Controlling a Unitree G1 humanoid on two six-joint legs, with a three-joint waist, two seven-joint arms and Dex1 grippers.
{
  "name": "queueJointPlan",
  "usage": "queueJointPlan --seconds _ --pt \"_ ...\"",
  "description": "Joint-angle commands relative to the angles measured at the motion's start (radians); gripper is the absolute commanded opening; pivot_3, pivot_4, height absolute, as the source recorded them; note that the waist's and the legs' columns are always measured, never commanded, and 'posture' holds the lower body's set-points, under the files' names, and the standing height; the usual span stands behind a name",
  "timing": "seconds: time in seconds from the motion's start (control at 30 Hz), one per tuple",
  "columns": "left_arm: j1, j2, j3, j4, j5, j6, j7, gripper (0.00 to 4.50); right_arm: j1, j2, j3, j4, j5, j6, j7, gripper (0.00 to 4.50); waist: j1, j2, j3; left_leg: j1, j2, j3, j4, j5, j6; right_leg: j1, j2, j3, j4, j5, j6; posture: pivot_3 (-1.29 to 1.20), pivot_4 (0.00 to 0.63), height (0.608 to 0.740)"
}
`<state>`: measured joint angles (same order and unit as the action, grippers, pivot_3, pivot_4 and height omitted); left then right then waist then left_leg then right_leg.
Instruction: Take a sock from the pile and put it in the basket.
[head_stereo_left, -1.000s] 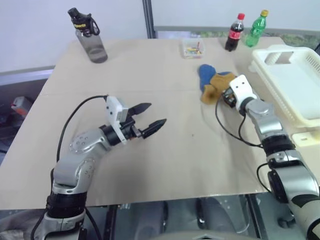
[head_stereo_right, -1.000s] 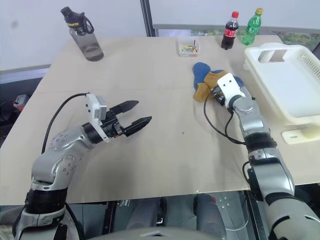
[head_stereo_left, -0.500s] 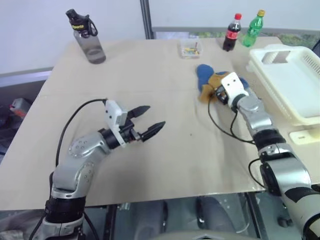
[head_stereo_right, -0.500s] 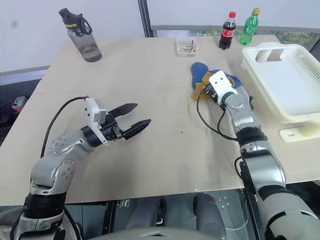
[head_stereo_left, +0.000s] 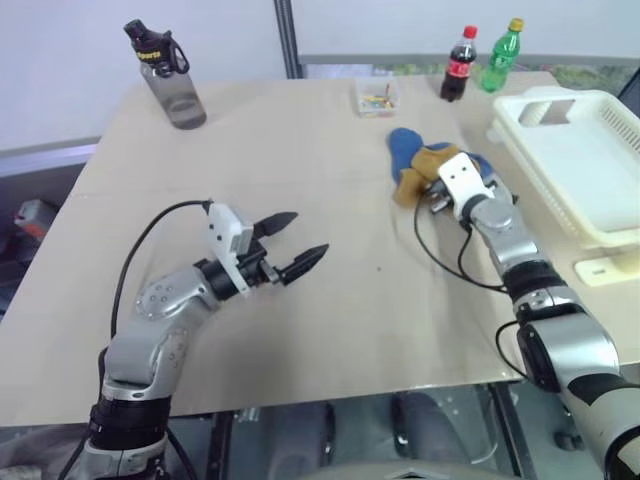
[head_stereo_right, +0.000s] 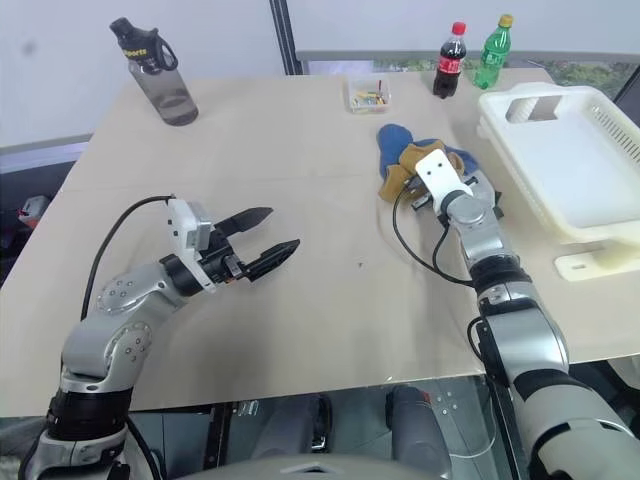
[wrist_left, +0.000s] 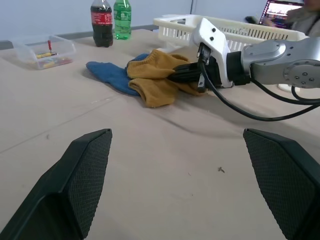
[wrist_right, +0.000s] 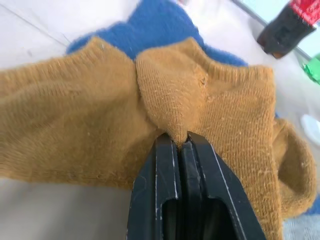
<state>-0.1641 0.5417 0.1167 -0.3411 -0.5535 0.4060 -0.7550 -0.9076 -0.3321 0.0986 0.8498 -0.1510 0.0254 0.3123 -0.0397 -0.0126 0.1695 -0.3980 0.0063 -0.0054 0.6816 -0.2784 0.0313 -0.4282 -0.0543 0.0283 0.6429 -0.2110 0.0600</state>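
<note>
Mustard-yellow sock (wrist_right: 100, 130): we see a fold of it pinched between the closed fingers of our right gripper (wrist_right: 181, 142), with the blue sock (wrist_right: 155, 25) just beyond the fingertips.
Pile (head_stereo_left: 425, 165): on the table (head_stereo_left: 330, 310), near the white basket (head_stereo_left: 590, 170).
Left gripper (head_stereo_left: 290, 245): fingers spread wide, holding nothing, well apart from the pile.
Change: a second ago our right fingers stood apart at the sock; now they are clamped on it.

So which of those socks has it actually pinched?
The mustard-yellow sock. The right end effector is shut on a fold of it, while the blue sock lies underneath, ungripped.
</note>
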Motion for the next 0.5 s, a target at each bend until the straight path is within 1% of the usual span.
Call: queueJointPlan --seconds 0.03,0.23,0.33,0.4,0.47,0.5 --pt "-0.021 -0.004 0.011 -0.009 -0.002 -0.008 0.012 4.5 0.033 -0.012 -0.027 -0.159 0.053 0.054 0.074 0.02 0.0 0.0 0.0 0.0 0.0 0.0 0.0 0.0 0.0 0.0 0.0 0.0 0.0 0.0 0.0 0.0 0.15 0.74" --pt "-0.036 -0.006 0.004 -0.008 -0.005 0.008 0.023 4.5 0.141 -0.028 -0.024 -0.434 0.123 0.233 0.195 0.02 0.002 0.0 0.0 0.0 0.001 -0.001 0.0 -0.002 0.003 0.0 0.0 0.0 0.0 0.0 0.0 0.0 0.15 0.74" --pt "-0.037 -0.005 0.005 -0.009 -0.007 0.018 0.026 4.5 0.234 -0.049 0.035 -0.625 0.154 0.309 0.311 0.02 0.004 0.0 0.0 0.0 0.001 -0.001 0.0 -0.002 0.004 0.0 0.0 -0.001 0.0 0.0 0.0 0.0 0.15 0.74" --pt "-0.037 -0.003 0.007 -0.009 -0.008 0.023 0.025 4.5 0.288 -0.058 0.073 -0.73 0.162 0.354 0.359 0.02 0.004 0.0 0.0 0.0 0.001 -0.002 0.0 -0.002 0.004 0.0 0.0 -0.001 0.0 0.0 0.0 0.0 0.15 0.74" --pt "-0.037 -0.001 0.012 -0.004 -0.01 0.029 0.022 4.5 0.337 -0.067 0.118 -0.813 0.156 0.371 0.394 0.02 0.002 0.0 0.0 0.0 0.001 -0.001 0.0 -0.002 0.004 0.0 0.0 -0.001 0.0 0.0 0.0 0.0 0.15 0.74" --pt "-0.038 0.003 0.014 0.004 -0.006 0.028 0.02 4.5 0.371 -0.064 0.15 -0.848 0.152 0.336 0.413 0.02 0.002 0.0 0.0 0.0 0.0 -0.001 0.0 -0.002 0.004 0.0 0.0 -0.001 0.0 0.0 0.0 0.0 0.15 0.74"
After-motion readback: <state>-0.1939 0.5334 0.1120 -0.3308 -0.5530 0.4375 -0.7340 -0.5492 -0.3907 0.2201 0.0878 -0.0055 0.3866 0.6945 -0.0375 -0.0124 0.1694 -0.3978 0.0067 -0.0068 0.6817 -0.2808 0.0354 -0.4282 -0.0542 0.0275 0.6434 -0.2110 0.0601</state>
